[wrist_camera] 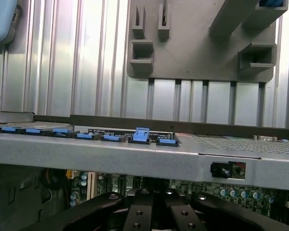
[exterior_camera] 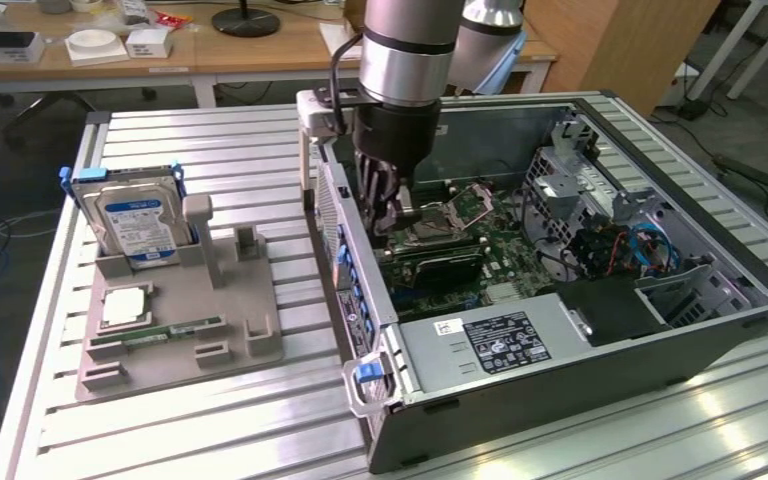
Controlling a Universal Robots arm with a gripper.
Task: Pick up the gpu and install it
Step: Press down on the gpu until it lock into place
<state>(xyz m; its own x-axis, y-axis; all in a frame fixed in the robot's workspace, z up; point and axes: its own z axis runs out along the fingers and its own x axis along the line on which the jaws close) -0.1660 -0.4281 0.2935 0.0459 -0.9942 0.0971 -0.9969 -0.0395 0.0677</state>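
Inside the open computer case, the gpu shows as a dark slim card standing edge-on on the green motherboard. My gripper reaches down into the case by its side wall, directly over the card's end nearest that wall. Its fingers are pressed together, shut. Whether the tips touch the card is hidden. In the wrist view the case's grey rim with blue slot clips runs just beyond the fingers.
A grey parts holder lies on the slatted table on the exterior view's left. It carries a blue-labelled hard drive, a processor chip and a green memory stick. Drive cages and cables crowd the case's far side.
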